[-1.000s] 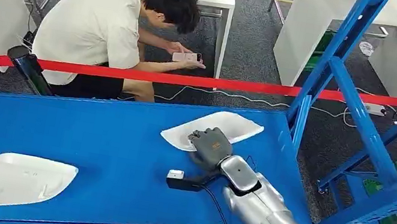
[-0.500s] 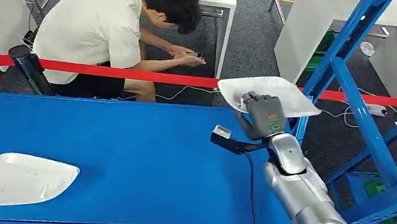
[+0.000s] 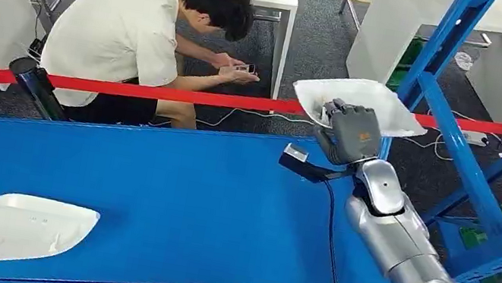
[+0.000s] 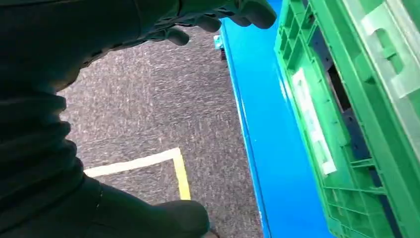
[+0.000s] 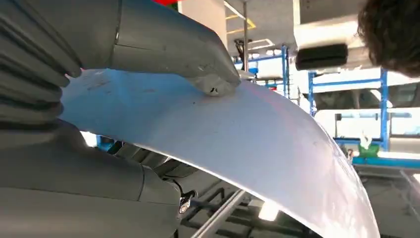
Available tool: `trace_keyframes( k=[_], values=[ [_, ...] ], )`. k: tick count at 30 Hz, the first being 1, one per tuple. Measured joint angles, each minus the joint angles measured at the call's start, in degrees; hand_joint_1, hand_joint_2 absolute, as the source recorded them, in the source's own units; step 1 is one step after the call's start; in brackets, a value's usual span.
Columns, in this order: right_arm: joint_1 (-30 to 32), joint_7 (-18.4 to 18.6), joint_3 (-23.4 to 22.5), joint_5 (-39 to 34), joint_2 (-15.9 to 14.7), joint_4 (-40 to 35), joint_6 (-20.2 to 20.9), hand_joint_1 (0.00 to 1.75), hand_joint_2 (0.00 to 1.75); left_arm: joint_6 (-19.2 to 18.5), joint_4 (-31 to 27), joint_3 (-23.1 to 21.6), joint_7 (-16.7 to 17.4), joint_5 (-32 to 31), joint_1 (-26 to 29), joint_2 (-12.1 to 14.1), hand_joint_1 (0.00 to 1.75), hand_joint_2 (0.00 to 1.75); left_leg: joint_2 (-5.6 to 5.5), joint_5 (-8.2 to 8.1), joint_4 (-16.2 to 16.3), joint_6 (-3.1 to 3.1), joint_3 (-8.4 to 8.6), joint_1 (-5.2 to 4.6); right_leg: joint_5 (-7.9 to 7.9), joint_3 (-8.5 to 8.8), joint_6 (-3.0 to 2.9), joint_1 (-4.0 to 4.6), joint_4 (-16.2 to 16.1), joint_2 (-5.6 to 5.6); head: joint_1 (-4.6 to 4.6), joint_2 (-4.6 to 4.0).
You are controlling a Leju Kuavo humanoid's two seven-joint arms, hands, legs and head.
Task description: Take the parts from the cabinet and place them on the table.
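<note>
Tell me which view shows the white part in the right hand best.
The head view: it shows the whole white part held by the right hand above the blue shelf. The right wrist view shows a close stretch of its curved surface under the thumb; the left wrist view looks at floor and a green crate.

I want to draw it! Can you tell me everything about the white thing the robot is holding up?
The white part is a thin, smooth, curved shell, plastic by the look, wide in the middle and tapering to a point at each end. The right hand grips it at one edge, thumb pressed on its surface in the right wrist view. It is lifted clear of the blue shelf, roughly level, next to the blue frame post. Faint smudges mark it.
</note>
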Motion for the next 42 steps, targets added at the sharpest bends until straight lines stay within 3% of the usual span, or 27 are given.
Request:
trace_keyframes(
  k=[3,9,12,18,19,20,21,22,24,25,26,27,28,29,30,31,32,34,36,38,40,41,42],
  values=[
    [-1.15,-0.4,-0.31,-0.2,1.03,-2.22,1.36,1.75,1.75,-0.11,0.0,0.02,0.29,0.83,-0.05,0.2,0.0,1.75,0.06,-0.02,-0.02,0.01,-0.48,0.01,0.0,0.01,0.0,-0.01,0.01,0.08,0.02,0.0],
    [-7.02,0.74,0.59,2.16,11.33,-0.88,1.75,1.75,1.75,0.11,0.0,0.28,0.39,3.28,-0.24,0.55,0.0,1.75,0.26,0.09,-0.08,-0.14,0.06,0.03,0.01,-0.09,-0.03,0.15,0.03,0.27,0.0,0.0],
    [-8.8,1.18,1.09,3.17,14.93,0.02,1.71,1.75,1.75,0.11,0.0,0.72,1.18,3.43,-0.27,0.57,0.0,1.75,0.11,0.11,-0.08,-0.18,0.04,0.04,0.0,-0.08,-0.05,0.21,0.04,0.13,0.0,0.0],
    [-9.79,1.59,1.88,4.22,18.18,1.26,0.7,1.75,1.75,0.11,0.0,1.16,2.12,3.37,-0.36,0.7,0.0,1.75,0.11,0.09,-0.04,-0.15,0.03,0.09,0.01,-0.05,-0.04,0.1,0.04,0.12,0.0,0.0],
    [-9.91,1.61,1.94,4.3,18.54,1.39,0.55,1.75,1.75,0.11,-0.02,1.18,2.34,3.34,-0.38,0.87,0.0,1.75,0.14,0.17,0.22,0.4,-0.06,-0.32,0.5,0.1,0.55,-0.15,-0.4,0.03,-0.02,0.0],
    [-10.09,1.61,1.97,4.33,19.08,1.5,0.51,1.75,1.75,0.2,0.0,1.2,2.91,3.3,-0.42,0.83,0.0,1.75,0.25,0.7,-0.75,0.82,0.33,0.03,0.74,0.29,0.85,0.03,-0.83,0.15,-0.04,0.0],
    [-10.28,1.09,1.97,4.11,19.54,1.54,0.53,1.75,1.75,0.26,0.0,1.22,3.61,3.3,-0.43,0.81,0.0,1.75,0.49,1.46,-1.97,0.78,0.95,0.52,0.18,0.03,0.94,-0.02,-0.46,-0.01,0.02,0.0],
    [-10.75,-0.01,2.03,3.73,20.29,1.54,0.84,1.75,1.75,0.31,-0.02,1.22,4.11,3.21,-0.54,0.83,0.0,1.75,0.53,1.71,-2.31,0.98,0.96,0.53,-1.28,-1.08,1.2,-0.05,1.43,0.0,0.13,0.0],
    [-11.02,-1.67,2.05,2.53,21.18,1.59,1.78,1.75,1.75,0.33,-0.02,1.22,4.76,3.04,-0.74,0.9,0.0,1.75,0.72,1.77,-2.25,1.08,0.83,0.59,-5.23,-4.8,1.61,-0.49,9.76,0.01,0.17,0.0],
    [-10.88,-2.45,2.05,2.03,21.51,1.65,2.43,1.75,1.75,0.33,-0.02,1.22,4.94,2.91,-0.77,0.9,0.0,1.75,0.72,1.76,-2.2,1.07,0.82,0.61,-6.54,-6.8,1.94,-0.8,14.04,0.0,0.2,0.0],
    [-10.69,-3.06,2.05,1.75,21.92,1.79,2.91,1.75,1.75,0.33,-0.02,1.22,5.1,2.69,-0.77,1.03,0.0,1.75,0.69,1.71,-2.03,0.99,0.75,0.74,-6.6,-7.94,2.24,-1.12,16.18,-0.01,0.24,0.0],
    [-10.59,-3.57,2.08,1.41,22.43,1.83,3.42,1.75,1.75,0.33,-0.02,1.22,5.12,2.67,-0.77,1.03,0.0,1.75,0.63,1.54,-1.69,0.71,0.61,0.97,-5.46,-7.71,2.53,-1.43,15.43,-0.03,0.24,0.0],
    [-10.59,-4.14,2.08,1.31,23.06,1.83,3.94,1.75,1.75,0.37,-0.02,1.22,5.18,2.62,-0.79,1.11,0.0,1.75,0.55,1.26,-1.16,0.26,0.42,1.29,-3.48,-6.37,2.84,-1.74,12.48,-0.05,0.26,0.0],
    [-10.6,-4.64,2.12,1.29,23.91,1.83,4.57,1.75,1.75,0.39,-0.02,1.22,5.2,2.62,-0.82,1.14,0.0,1.75,0.54,0.8,-0.32,-0.37,0.21,1.68,-0.99,-3.96,3.2,-2.09,7.74,-0.14,0.28,0.0],
    [-10.6,-4.96,2.34,1.31,24.88,1.81,5.18,1.75,1.75,0.41,-0.02,1.22,5.18,2.62,-0.91,1.18,0.0,1.75,0.57,0.22,0.7,-0.92,-0.13,1.97,0.54,-1.79,3.58,-2.48,3.17,-0.28,0.35,0.0],
    [-10.51,-5.12,2.68,1.33,25.35,1.81,5.6,1.75,1.75,0.41,-0.11,1.23,5.14,2.62,-1.08,1.64,0.0,1.75,0.55,-0.19,1.36,-1.51,-0.94,1.91,-1.38,-1.63,3.63,-2.01,3.11,0.11,0.54,0.0],
    [-10.22,-4.83,3.28,1.46,26.47,1.61,5.97,1.75,1.75,0.44,-0.07,1.22,5.05,2.45,-1.26,1.53,0.0,1.75,0.49,-0.44,2.32,-2.02,-1.39,1.65,-0.98,-1.94,2.25,-1.94,3.14,0.43,0.59,0.0],
    [-8.55,-3.83,3.61,1.66,26.6,1.5,6.01,1.75,1.75,0.46,-0.09,1.25,4.72,2.27,-1.29,1.57,0.0,1.75,0.36,0.02,1.62,-2.83,-1.21,1.91,-1.09,-2.19,1.29,-1.5,3.48,0.38,0.22,0.0],
    [-6.27,-2.23,3.78,1.94,25.66,0.17,4.75,1.75,1.75,0.37,-0.07,1.22,3.72,1.92,-1.3,1.6,0.0,1.75,0.28,-0.28,1.7,-3.35,-1.57,2.15,-0.56,-2.17,0.29,-1.88,2.93,0.14,0.0,0.0],
    [-4.37,-1.97,3.78,1.88,24.42,-0.6,3.46,1.75,1.75,0.3,-0.07,1.22,3.69,1.34,-1.3,1.62,0.0,1.75,0.31,-4.17,6.53,-3.22,-3.43,2.06,-0.07,-2.35,-0.47,-1.78,2.53,0.07,-0.54,0.0],
    [-2.62,-1.51,3.78,1.9,23.03,-1.08,2.71,1.75,1.75,0.22,-0.07,1.16,4.07,0.59,-1.27,1.79,0.0,1.75,0.29,-8.52,15.59,-3.25,-6.96,1.91,0.32,-2.76,-0.83,-1.55,2.45,0.07,-0.87,0.0],
    [-1.74,-1.36,3.78,1.9,22.22,-1.19,2.43,1.75,1.75,0.22,-0.07,1.09,4.27,0.26,-1.23,1.92,0.0,1.75,0.29,-9.26,18.28,-3.2,-7.91,1.91,0.52,-2.94,-0.81,-1.42,2.46,0.07,-0.94,0.0],
    [-0.92,-1.31,3.78,1.9,21.46,-1.28,2.28,1.75,1.75,0.17,-0.04,1.05,4.35,0.22,-1.17,2.01,0.0,1.75,0.29,-8.74,18.38,-3.1,-7.7,1.89,0.74,-3.14,-0.79,-1.33,2.47,0.07,-0.94,0.0]
  ],
)
